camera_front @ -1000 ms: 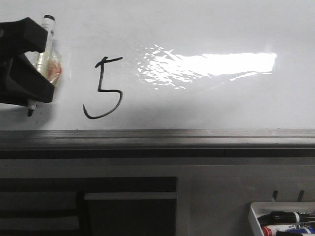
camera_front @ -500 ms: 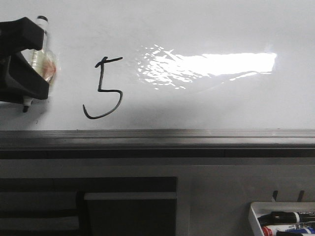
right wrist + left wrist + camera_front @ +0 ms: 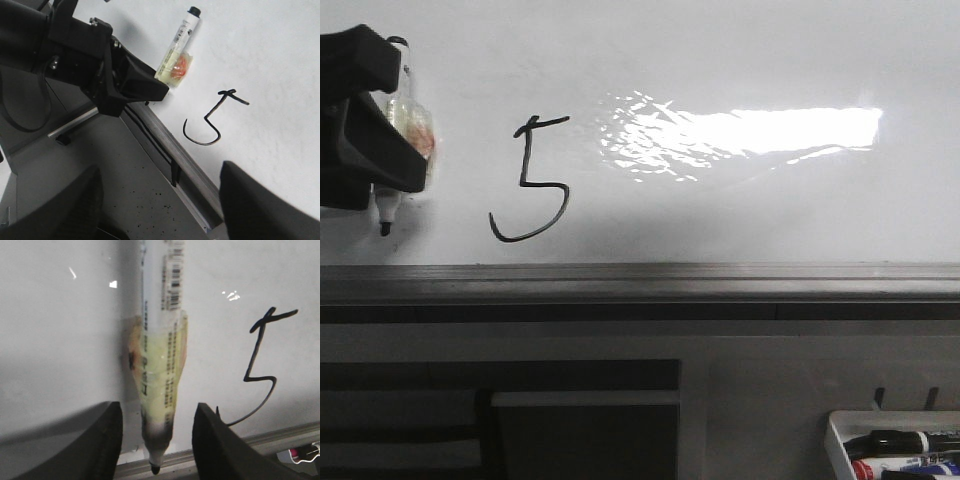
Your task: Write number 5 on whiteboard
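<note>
The number 5 is drawn in thin black strokes on the whiteboard, left of the glare patch and above the grey ledge. It also shows in the left wrist view and the right wrist view. My left gripper is at the board's far left, well left of the 5. A taped marker points tip-down between its jaws, which stand apart with a gap on each side. My right gripper is open and empty below the ledge.
A white tray with several spare markers sits at the lower right. A dark recessed panel lies under the ledge. The left arm's black body fills the left of the right wrist view.
My left gripper and the marker have tilted slightly. The marker tip now sticks out further below the gripper than half a second ago. The 5 is unchanged.
</note>
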